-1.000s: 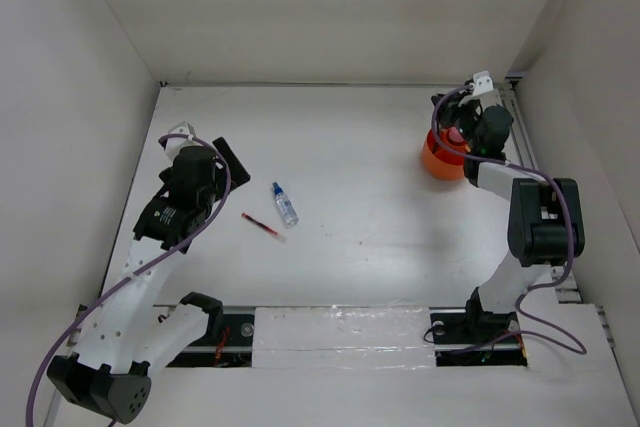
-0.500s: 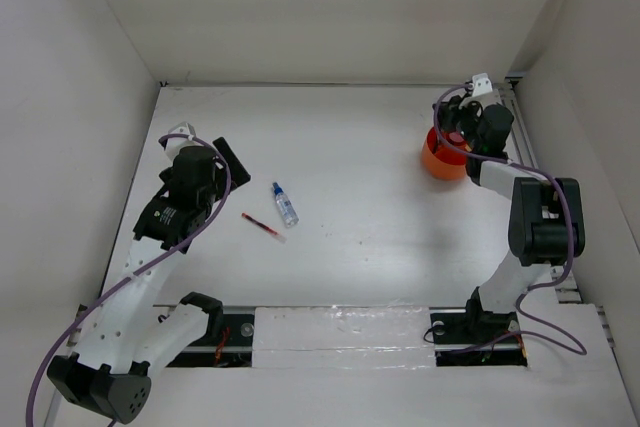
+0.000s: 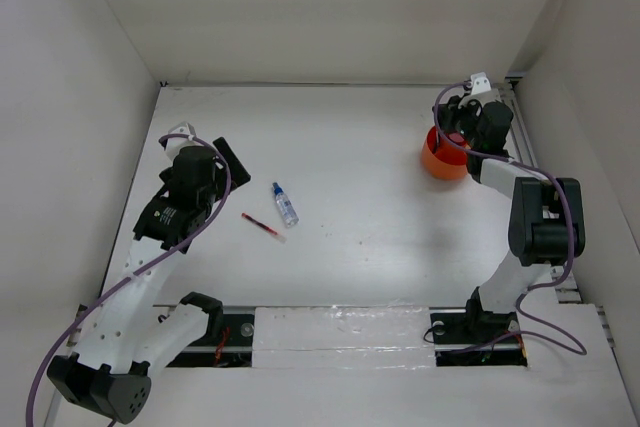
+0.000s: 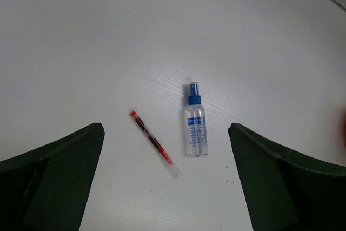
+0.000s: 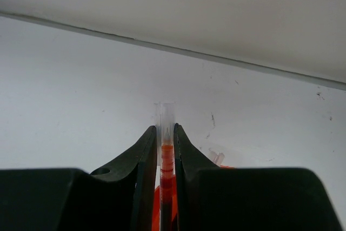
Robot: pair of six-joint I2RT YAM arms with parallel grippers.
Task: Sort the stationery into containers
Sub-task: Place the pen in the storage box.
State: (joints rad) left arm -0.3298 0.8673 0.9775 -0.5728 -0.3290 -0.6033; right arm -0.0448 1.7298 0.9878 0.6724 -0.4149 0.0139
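Note:
A thin red pen [image 5: 166,160] with a clear cap stands upright between the fingers of my right gripper [image 5: 165,131], which is shut on it. That gripper [image 3: 455,119] hangs over the orange tub [image 3: 437,159] at the far right. Another clear-capped pen tip [image 5: 217,158] peeks above the tub's rim. On the table left of centre lie a second red pen [image 3: 263,227] and a clear blue-capped bottle [image 3: 285,204]; the left wrist view shows this pen [image 4: 154,143] and bottle [image 4: 195,128] side by side. My left gripper [image 3: 205,162] stands open above and left of them, holding nothing.
White walls enclose the table on the left, back and right. The tub sits close to the right wall and the back right corner. A strip of clear plastic film runs along the near edge between the arm bases.
My right gripper has moved down slightly over the tub with the pen still in it. The left arm, the bottle and the lying pen have not moved.

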